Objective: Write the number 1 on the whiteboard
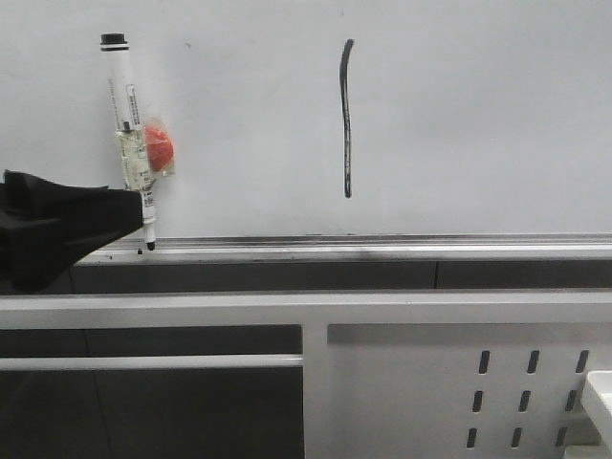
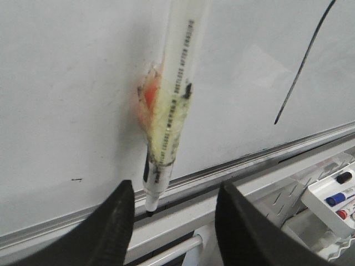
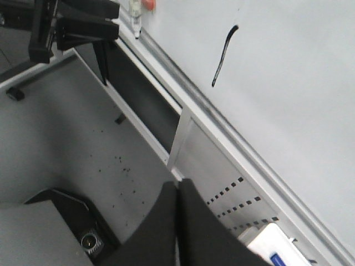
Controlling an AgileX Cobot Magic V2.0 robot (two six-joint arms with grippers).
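Observation:
The number 1 is a thin black stroke on the whiteboard, right of centre; it also shows in both wrist views. A white marker stands upright against the board at the left, its tip down on the silver ledge, with a red lump taped to its barrel. My left gripper is open. Its fingers straddle the marker's lower end without gripping it. My right gripper is shut on nothing, far from the board, above the floor.
A white perforated metal frame runs below the ledge. A white tray holding several markers sits at the lower right, and its corner shows in the front view. Grey speckled floor lies below the frame.

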